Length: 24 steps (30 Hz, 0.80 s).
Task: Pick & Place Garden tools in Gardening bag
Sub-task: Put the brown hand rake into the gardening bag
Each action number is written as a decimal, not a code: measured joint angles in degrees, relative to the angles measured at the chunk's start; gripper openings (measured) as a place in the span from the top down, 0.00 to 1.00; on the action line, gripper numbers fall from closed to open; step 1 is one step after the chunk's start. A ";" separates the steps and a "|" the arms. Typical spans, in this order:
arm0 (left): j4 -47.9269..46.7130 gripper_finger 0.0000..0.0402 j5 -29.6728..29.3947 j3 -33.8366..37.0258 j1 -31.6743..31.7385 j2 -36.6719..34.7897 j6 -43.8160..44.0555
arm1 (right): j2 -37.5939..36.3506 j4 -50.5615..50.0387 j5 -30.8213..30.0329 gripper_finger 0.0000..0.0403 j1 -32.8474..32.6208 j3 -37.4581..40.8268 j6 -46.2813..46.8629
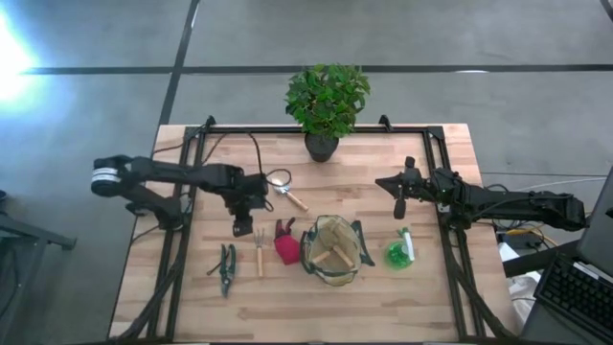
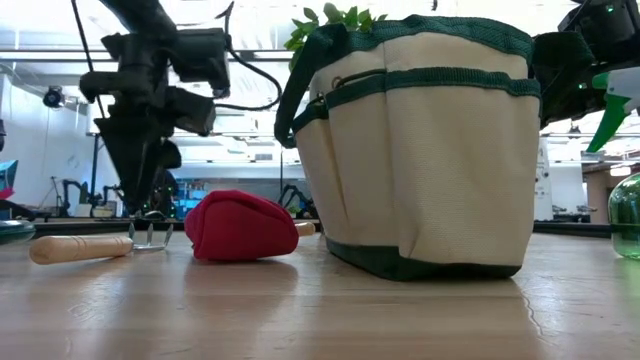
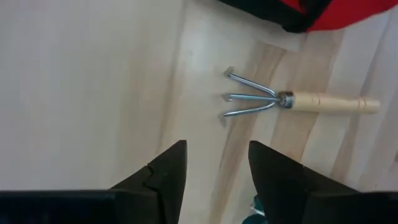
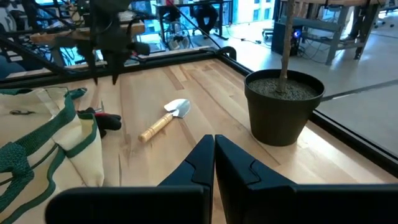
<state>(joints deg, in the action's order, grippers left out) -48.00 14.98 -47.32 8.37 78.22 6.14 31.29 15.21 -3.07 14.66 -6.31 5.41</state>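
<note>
Wooden tabletop fills my view. I have the left gripper (image 1: 241, 230) hovering, jaws partly open and empty, above the fork (image 1: 259, 251), which lies left of the bag (image 1: 332, 250). Next I should descend and close on it. Right gripper (image 1: 399, 208) waits shut.

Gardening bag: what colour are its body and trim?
The gardening bag has a khaki-tan body with dark green trim and handles, clearest in the low view.

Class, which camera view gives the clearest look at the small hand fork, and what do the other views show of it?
The left wrist view: the hand fork lies in full, three tines and wooden handle. The high view shows it small, beside the red glove. The low view shows it side-on. The right wrist view does not show it clearly.
</note>
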 joint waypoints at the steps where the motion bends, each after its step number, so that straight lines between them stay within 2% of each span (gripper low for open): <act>1: 0.61 0.57 0.00 0.31 -0.82 0.34 0.64 | 0.00 0.00 0.00 0.98 0.00 0.00 0.00; 4: 3.25 0.57 -0.74 0.74 -3.23 0.80 2.59 | 0.00 0.01 0.00 0.98 -0.01 0.00 -0.01; 9: 3.81 0.57 -8.18 0.43 -5.81 0.84 3.91 | 0.00 0.02 -0.01 0.98 0.00 0.00 0.00; 24: 11.00 0.57 -8.57 2.33 -7.53 2.64 3.94 | 0.00 0.02 0.00 0.98 0.00 0.00 0.01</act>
<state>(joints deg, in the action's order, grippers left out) -37.00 6.42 -44.99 0.83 80.86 10.09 31.29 15.22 -3.07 14.66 -6.31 5.42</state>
